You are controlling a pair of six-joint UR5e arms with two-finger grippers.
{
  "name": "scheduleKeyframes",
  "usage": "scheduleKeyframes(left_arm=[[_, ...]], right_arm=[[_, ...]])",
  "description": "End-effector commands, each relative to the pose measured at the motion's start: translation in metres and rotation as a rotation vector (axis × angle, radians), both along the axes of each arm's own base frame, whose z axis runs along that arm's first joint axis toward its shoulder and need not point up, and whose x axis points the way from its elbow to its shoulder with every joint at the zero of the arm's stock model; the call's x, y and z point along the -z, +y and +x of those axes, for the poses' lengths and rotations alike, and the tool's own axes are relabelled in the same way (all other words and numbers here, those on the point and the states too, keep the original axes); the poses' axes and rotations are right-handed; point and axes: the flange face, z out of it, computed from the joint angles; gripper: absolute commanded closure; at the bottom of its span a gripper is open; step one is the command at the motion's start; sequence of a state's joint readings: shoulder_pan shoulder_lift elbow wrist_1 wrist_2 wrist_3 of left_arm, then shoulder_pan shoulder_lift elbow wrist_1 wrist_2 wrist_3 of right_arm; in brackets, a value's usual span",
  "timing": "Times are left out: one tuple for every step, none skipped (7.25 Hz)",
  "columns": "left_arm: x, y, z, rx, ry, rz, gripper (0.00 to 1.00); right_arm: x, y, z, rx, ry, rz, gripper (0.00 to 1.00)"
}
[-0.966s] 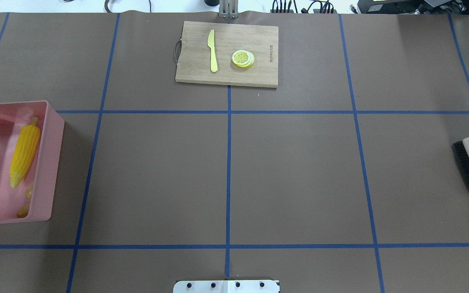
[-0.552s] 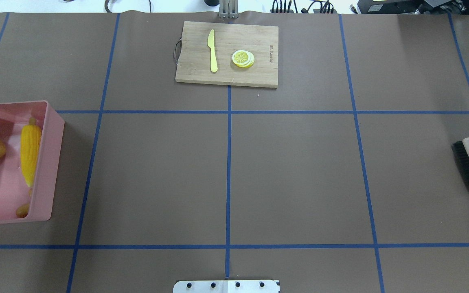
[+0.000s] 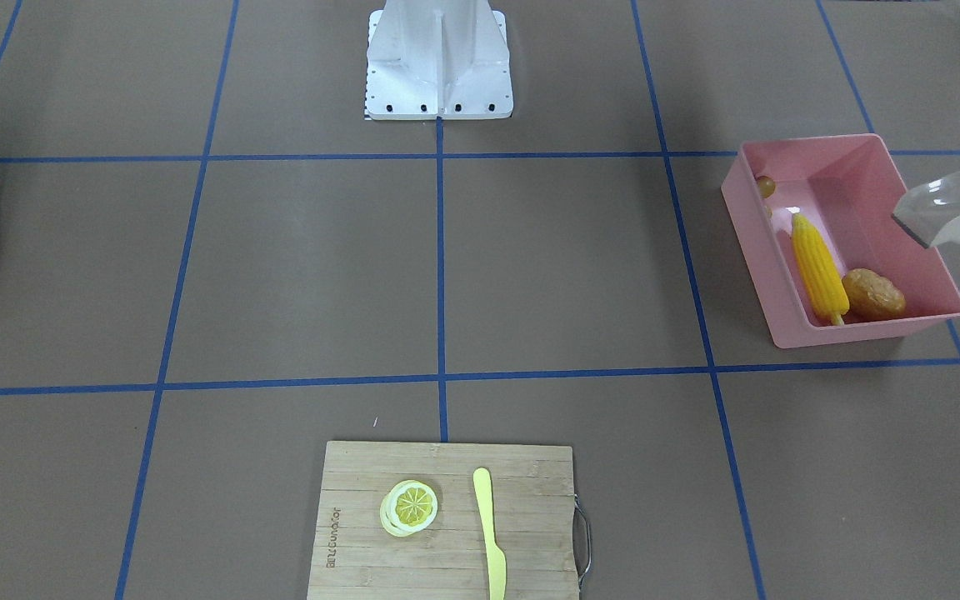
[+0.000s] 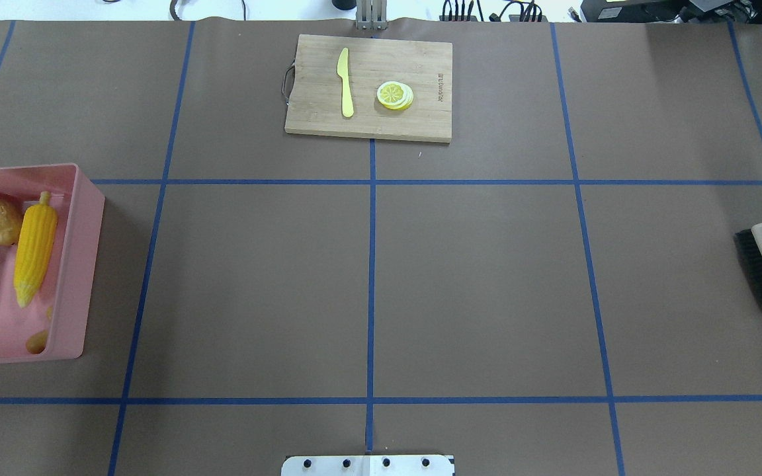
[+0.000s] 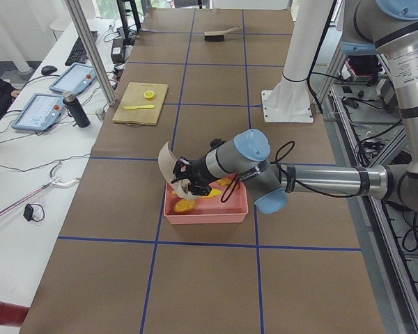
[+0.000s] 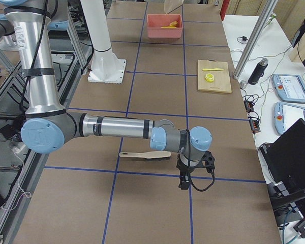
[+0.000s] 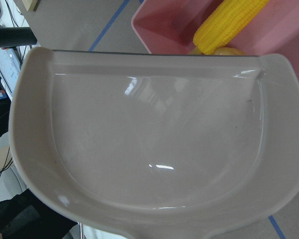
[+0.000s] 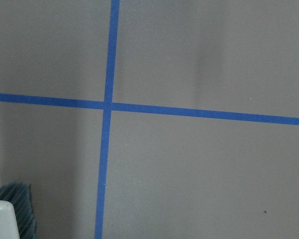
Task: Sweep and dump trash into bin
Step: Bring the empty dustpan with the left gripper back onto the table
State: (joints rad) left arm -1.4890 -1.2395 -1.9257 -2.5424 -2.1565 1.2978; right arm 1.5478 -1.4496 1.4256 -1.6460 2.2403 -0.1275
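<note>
My left claw hangs over the pink bin at the front view's right, with the beige dustpan tilted above it. The corn cob, potato and ginger root lie inside. My right claw is beside the brush. My left claw grips the dustpan; my right is open and empty.

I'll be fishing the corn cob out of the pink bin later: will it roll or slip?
Probably rolls sideways: the corn cob is long and round. Its ridged kernel rows may help grip. The potato and bin wall beside it should limit rolling.
</note>
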Motion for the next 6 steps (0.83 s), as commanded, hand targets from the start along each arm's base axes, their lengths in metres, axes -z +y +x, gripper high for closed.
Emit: scheduleKeyframes(left_arm=[[0.039, -0.022, 0.022, 0.034, 0.245, -0.170, 1.00], [0.058, -0.035, 0.044, 0.023, 0.357, -0.250, 1.00], [0.077, -0.044, 0.080, 0.001, 0.460, -0.347, 1.00], [0.098, -0.052, 0.120, -0.023, 0.542, -0.435, 1.00], [0.115, -0.055, 0.158, -0.073, 0.581, -0.484, 1.00], [0.127, -0.051, 0.199, -0.130, 0.608, -0.548, 1.00]], right_arm=[[0.002, -0.001, 0.000, -0.002, -0.005, 0.001, 0.00], [0.002, -0.001, -0.001, -0.004, -0.011, 0.000, 0.00], [0.001, 0.000, -0.002, 0.000, -0.012, 0.001, 0.00], [0.001, 0.000, -0.002, -0.001, -0.010, 0.000, 0.00], [0.001, 0.000, -0.002, -0.001, -0.010, 0.000, 0.00], [0.001, 0.000, -0.002, -0.001, -0.010, 0.000, 0.00]])
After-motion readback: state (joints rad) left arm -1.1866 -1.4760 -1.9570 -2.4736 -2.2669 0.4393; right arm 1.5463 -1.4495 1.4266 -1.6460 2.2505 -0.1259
